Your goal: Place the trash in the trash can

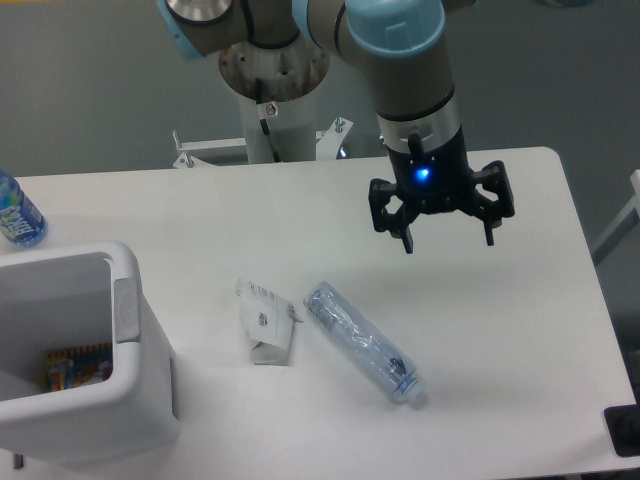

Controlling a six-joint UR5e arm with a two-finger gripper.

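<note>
Trash lies near the middle of the white table point(300, 200) in the single fixed camera view: a crumpled white paper piece point(265, 322) with small print, and just beside it at about three o'clock a crushed clear plastic bottle point(362, 341), stretched diagonally from upper left to lower right, its cap end toward five o'clock. The two items sit very close at the bottle's upper end; whether they touch cannot be told. The white trash can point(85, 400) stands at the table's lower left, at about nine o'clock from the paper and apart from it, with something colourful visible inside at its bottom. A blue-labelled water bottle point(17, 215) shows at the left edge, at twelve o'clock from the bin. The gripper point(447, 240) hangs above the table at about one o'clock from the crushed bottle, well apart from it, fingers spread wide and pointing down, holding nothing, a blue light glowing on its wrist. The arm's base point(272, 80) rises behind the table's far edge.
</note>
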